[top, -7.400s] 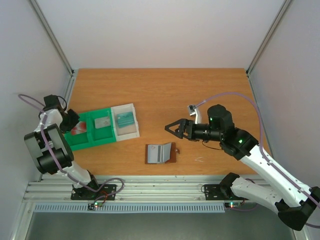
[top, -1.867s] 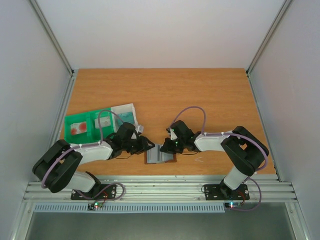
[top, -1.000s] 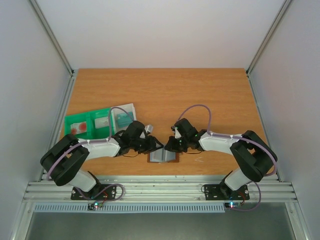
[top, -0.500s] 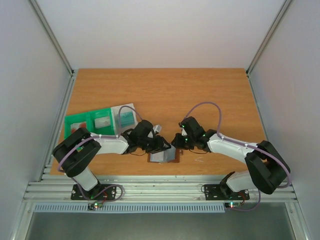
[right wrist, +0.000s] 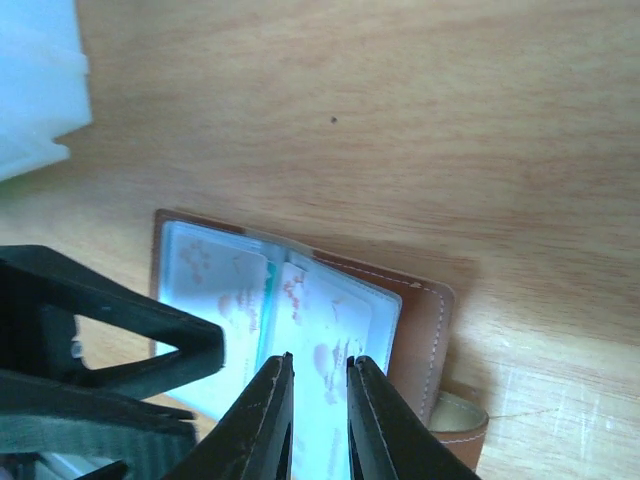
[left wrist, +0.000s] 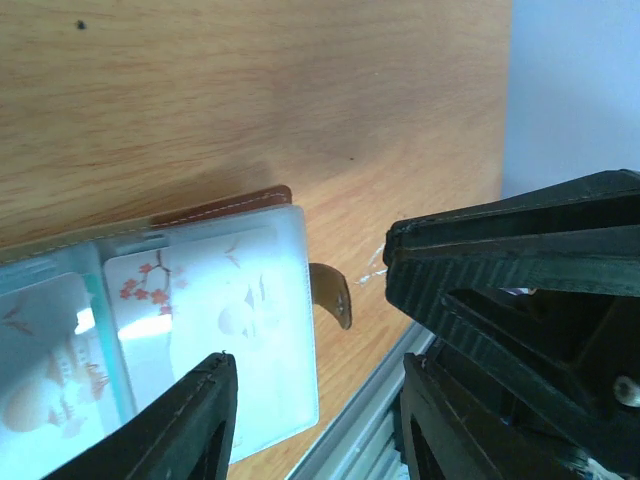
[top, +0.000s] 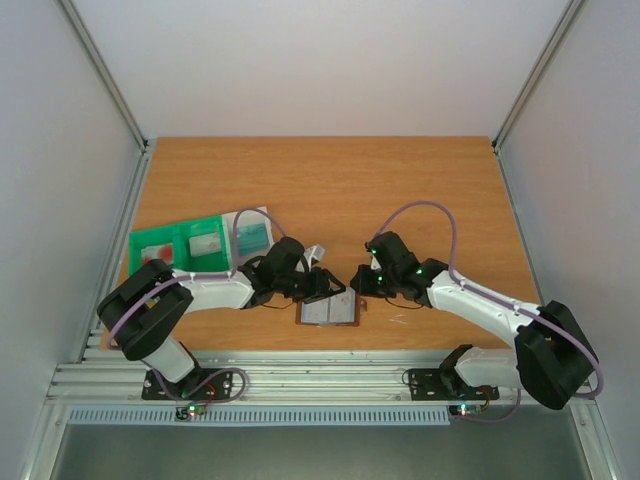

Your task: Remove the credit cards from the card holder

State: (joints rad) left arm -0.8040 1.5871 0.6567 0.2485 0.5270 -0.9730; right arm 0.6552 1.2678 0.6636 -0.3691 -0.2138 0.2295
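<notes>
The card holder (top: 328, 312) is a brown leather wallet lying open near the table's front edge, its snap tab (right wrist: 455, 425) sticking out to the right. Clear sleeves show a white credit card with red marks (right wrist: 335, 320), a second white one (right wrist: 210, 280) and a teal edge (right wrist: 262, 300) between them. My left gripper (top: 328, 290) hangs open over the wallet's near corner (left wrist: 210, 300), jaws partly apart. My right gripper (top: 360, 287) hovers over the right-hand sleeve, its fingers (right wrist: 270, 415) a narrow gap apart with the card showing between them, clamping nothing.
A green and clear compartment tray (top: 190, 250) with small items sits at the left. The metal rail (top: 300, 370) runs just beyond the wallet at the table's front edge. The two grippers face each other closely above the wallet.
The left jaws have spread a little wider. The right forearm has swung to the right while its gripper stays at the wallet. The wallet now lies flatter and more open.
</notes>
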